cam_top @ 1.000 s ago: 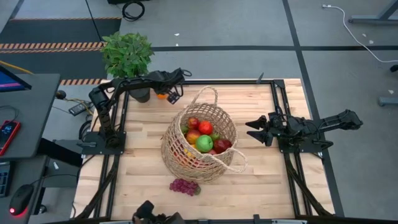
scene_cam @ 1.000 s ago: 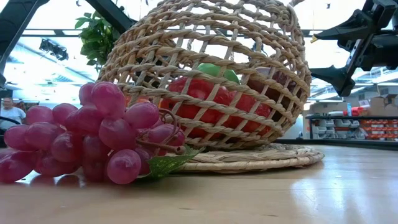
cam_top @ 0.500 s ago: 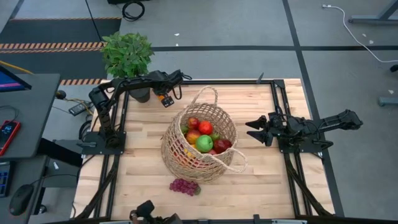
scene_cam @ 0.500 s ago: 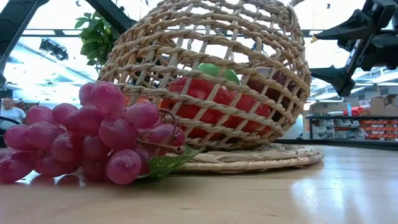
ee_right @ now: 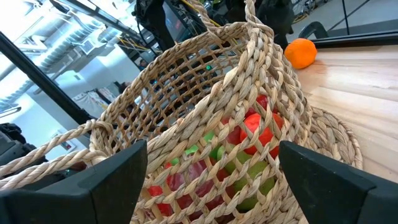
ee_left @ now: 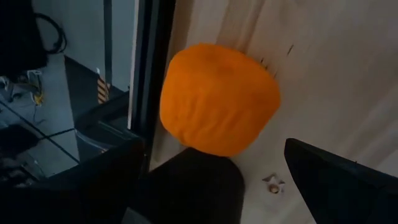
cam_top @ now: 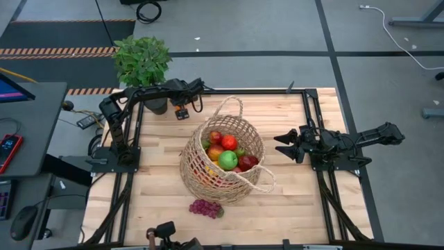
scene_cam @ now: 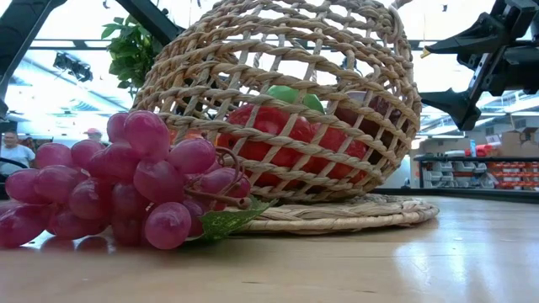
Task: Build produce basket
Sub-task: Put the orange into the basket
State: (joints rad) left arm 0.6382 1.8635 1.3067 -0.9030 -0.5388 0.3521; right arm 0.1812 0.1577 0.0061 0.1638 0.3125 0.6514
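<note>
Orange [ee_left: 219,99] sits on counter [cam_top: 298,201] by far edge, left gripper [cam_top: 183,110] open above and short of it, unclamped; off-centre closure could roll it off, away from wicker basket [cam_top: 223,161].

Legible text, labels, brands, numbers, signs: none found in any view. The phone screen [cam_top: 8,144] on the side desk at 9 o'clock shows only an unreadable glow. The orange-and-black striped floor tape [cam_top: 57,51] at 11 o'clock is a pattern, not lettering. The storage shelving [scene_cam: 477,172] behind the table carries boxes whose markings cannot be made out.
</note>
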